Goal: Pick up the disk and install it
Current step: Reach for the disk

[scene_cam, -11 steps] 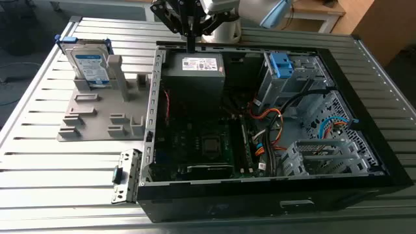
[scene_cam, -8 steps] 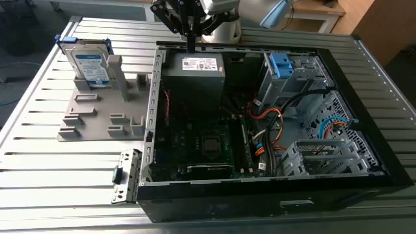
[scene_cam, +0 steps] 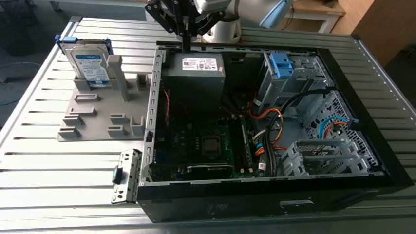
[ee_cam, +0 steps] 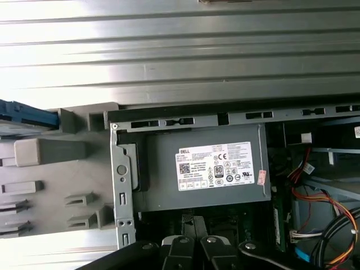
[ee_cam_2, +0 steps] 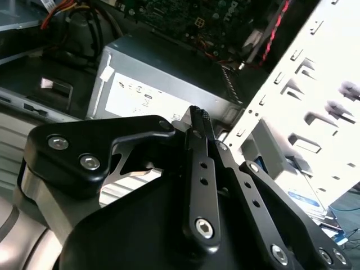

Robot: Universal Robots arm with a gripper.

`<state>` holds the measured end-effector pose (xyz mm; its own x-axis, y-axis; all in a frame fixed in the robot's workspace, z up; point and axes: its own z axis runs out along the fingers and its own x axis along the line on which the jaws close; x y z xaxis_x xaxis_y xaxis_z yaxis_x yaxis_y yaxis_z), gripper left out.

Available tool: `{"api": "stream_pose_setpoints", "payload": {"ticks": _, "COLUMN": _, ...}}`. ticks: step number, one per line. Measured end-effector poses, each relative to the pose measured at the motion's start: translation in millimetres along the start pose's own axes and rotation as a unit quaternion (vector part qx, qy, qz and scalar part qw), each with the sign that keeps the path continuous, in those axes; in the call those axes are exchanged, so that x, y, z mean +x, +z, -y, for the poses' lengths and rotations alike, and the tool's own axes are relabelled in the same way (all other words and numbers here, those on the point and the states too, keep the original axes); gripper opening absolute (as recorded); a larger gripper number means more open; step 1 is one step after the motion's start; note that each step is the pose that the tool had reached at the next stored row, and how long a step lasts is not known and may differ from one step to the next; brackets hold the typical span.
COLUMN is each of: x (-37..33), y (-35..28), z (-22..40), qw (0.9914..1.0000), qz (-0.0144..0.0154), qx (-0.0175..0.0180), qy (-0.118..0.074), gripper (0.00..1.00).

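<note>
One disk [scene_cam: 89, 66] upright in one holder [scene_cam: 91, 122].

We note a ribbed metal table [scene_cam: 39, 195] carrying the work. An open black computer case [scene_cam: 260, 200] lies flat on it, open side up. A grey fixture plate [scene_cam: 97, 114] lies on the table just beside the case, on the exterior view's left of it. A grey metal bracket [scene_cam: 126, 175] rests against the case's near corner on that same side.

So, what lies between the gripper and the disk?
In the exterior view: the computer case's side wall and the grey holder's upright post, between gripper and disk.
</note>
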<state>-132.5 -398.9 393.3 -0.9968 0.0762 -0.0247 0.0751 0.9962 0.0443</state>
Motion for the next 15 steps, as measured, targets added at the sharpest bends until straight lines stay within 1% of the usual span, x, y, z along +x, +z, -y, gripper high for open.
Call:
{"api": "stream_pose_setpoints", "payload": {"ticks": 4, "x": 6.0, "y": -0.1, "z": 0.5, "qw": 1.00000, "qz": 0.0000, "qx": 0.0000, "qy": 0.000, "gripper": 0.11}}
{"api": "stream_pose_setpoints", "payload": {"ticks": 9, "x": 15.9, "y": -0.4, "z": 1.2, "qw": 1.00000, "qz": 0.0001, "qx": 0.0000, "qy": 0.000, "gripper": 0.11}}
{"api": "stream_pose_setpoints", "payload": {"ticks": 15, "x": 23.0, "y": -0.6, "z": 1.7, "qw": 1.00000, "qz": 0.0001, "qx": 0.0000, "qy": 0.000, "gripper": 0.11}}
